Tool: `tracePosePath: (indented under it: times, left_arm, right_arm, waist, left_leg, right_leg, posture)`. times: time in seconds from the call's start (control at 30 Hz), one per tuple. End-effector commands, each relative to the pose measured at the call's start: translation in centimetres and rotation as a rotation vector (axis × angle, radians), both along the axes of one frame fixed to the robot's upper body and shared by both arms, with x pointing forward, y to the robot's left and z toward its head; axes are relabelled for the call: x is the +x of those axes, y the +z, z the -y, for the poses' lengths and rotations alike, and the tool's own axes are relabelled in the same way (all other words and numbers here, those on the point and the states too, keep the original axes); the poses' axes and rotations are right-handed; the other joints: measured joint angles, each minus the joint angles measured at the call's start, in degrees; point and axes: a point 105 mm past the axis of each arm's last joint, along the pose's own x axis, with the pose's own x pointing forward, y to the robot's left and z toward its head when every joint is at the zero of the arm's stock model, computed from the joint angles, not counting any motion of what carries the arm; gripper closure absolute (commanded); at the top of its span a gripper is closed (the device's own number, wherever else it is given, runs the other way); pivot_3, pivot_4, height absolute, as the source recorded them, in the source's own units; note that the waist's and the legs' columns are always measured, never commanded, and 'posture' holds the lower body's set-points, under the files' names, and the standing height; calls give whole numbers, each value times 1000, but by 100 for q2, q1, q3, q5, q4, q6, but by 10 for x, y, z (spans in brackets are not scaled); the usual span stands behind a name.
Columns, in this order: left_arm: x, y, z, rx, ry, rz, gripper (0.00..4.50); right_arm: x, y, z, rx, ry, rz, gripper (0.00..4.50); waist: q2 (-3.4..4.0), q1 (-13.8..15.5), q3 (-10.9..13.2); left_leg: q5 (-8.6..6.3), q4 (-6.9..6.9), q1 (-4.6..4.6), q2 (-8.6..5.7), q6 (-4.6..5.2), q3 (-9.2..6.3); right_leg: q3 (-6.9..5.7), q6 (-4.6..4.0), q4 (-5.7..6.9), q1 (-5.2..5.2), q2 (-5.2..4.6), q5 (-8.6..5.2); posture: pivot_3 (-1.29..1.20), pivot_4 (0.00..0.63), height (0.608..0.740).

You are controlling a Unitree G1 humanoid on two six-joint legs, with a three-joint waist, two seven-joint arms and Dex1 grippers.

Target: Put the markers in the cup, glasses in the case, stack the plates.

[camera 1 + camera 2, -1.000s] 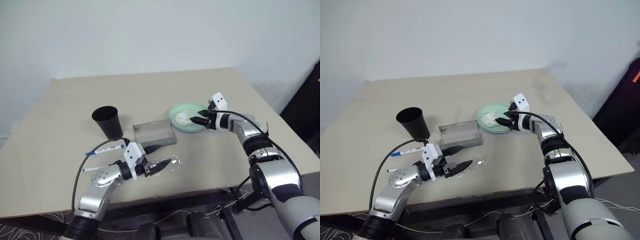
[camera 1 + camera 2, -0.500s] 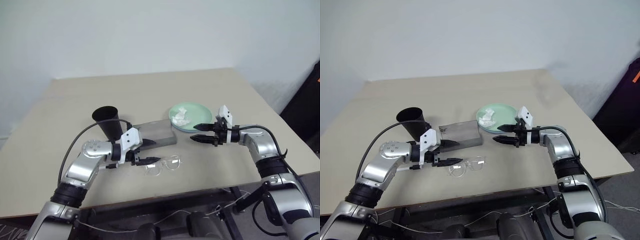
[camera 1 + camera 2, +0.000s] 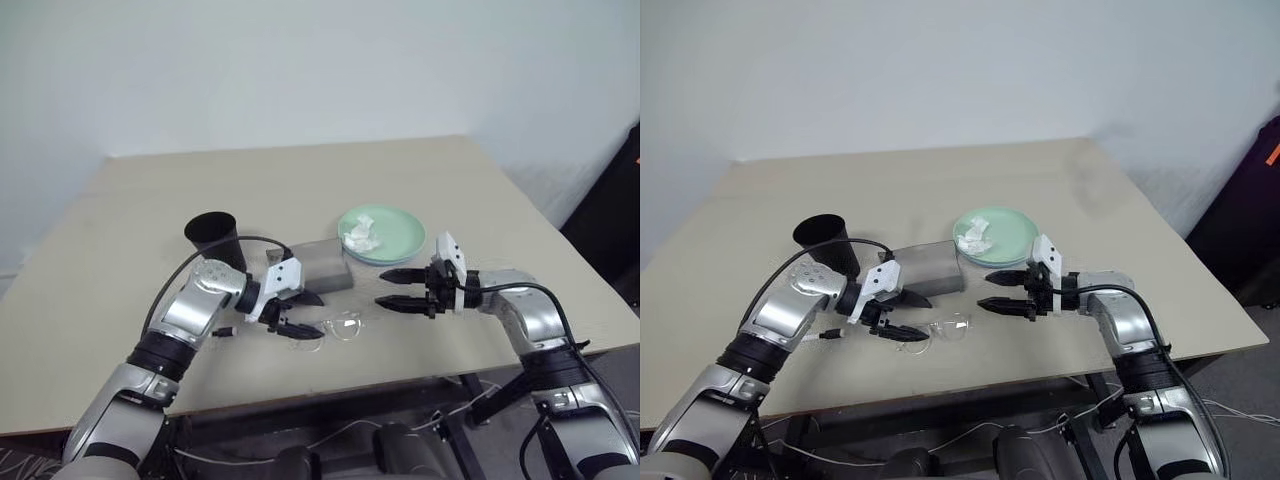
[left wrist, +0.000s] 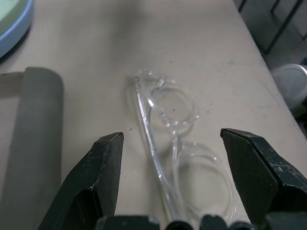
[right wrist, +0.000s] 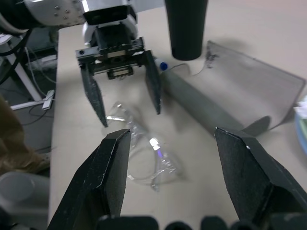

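The clear glasses (image 3: 341, 327) lie on the table near its front edge. My left gripper (image 3: 303, 316) points at them from the left, open, and the near lens (image 4: 201, 184) lies between its fingers. My right gripper (image 3: 397, 288) faces them from the right, open and empty, a short way off. Behind the glasses is the grey case (image 3: 322, 265), which looks open in the right wrist view, and the black cup (image 3: 213, 238) stands to its left. A marker's blue cap (image 5: 162, 65) peeks out by the cup; my left arm hides the rest. The mint green plate (image 3: 395, 240) shows a light blue rim (image 4: 17, 28) under it.
A crumpled white tissue (image 3: 360, 233) lies on the green plate. The table's front edge (image 3: 330, 385) runs just below both grippers. A dark object (image 3: 615, 215) stands beyond the table's right side.
My right gripper has drawn back from the plate, leaving the tissue on it, and now faces the glasses. My left arm has lifted its elbow and swung its gripper round toward the glasses.
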Motion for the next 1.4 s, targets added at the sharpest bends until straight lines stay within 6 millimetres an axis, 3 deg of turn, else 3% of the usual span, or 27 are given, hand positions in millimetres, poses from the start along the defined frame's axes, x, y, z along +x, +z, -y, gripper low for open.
tracePosePath:
  times: [0.03, 0.13, 0.3, 0.67, 0.77, 1.1, 1.4]
  left_arm:
    - [4, 4, 8, 17, -37, 27, 1072]
    - [4, 0, 10, 34, -48, 24, 1707]
    - [3, -1, 8, 53, -67, 43, 3351]
    - [5, 0, 6, 58, -66, 49, 3351]
    - [6, 1, 6, 50, -67, 50, 4168]
    - [7, 6, 11, 14, -67, 64, 4168]
    - [17, 51, 8, -127, -43, 133, 4168]
  right_arm:
    - [-1, 13, -4, 26, 7, 46, 1489]
    - [-2, 13, -5, 27, 4, 46, 1463]
    - [0, 13, -6, 27, -4, 48, 1463]
    - [3, 10, -8, 18, -15, 50, 1463]
    - [3, 8, -9, 15, -18, 48, 1463]
    - [3, 4, -8, 5, -31, 48, 1463]
    - [8, 4, -6, -6, -45, 59, 1463]
  waist:
    - [0, -2, 0]
    - [-1, -2, 1]
    - [-1, 5, 1]
    - [-2, 133, 0]
    - [-2, 143, 0]
    - [-2, 147, 0]
    - [-3, 147, 0]
  left_leg:
    - [0, 3, 0, 0, 0, 1]
    - [0, 6, -1, 0, 0, 4]
    - [0, 3, -2, 0, 0, 0]
    - [0, 5, 0, 1, 0, 3]
    - [0, 5, -1, 1, 0, 2]
    - [0, 27, 4, 2, 1, 3]
    - [0, 24, -3, 1, 1, 0]
  right_leg:
    - [0, 0, -1, 2, 0, 0]
    - [3, 0, -1, 1, 0, 0]
    - [1, 0, -2, 1, 0, 0]
    - [2, 0, 0, 1, 0, 0]
    - [1, 0, -1, 1, 0, 0]
    - [2, 0, 0, 15, 0, 0]
    - [1, 0, 0, 9, 0, 0]
  posture:
    - [0, 0, 737]
    - [0, 0, 737]
    - [0, 0, 737]
    - [0, 0, 737]
    - [0, 0, 737]
    - [0, 0, 737]
    - [0, 0, 737]
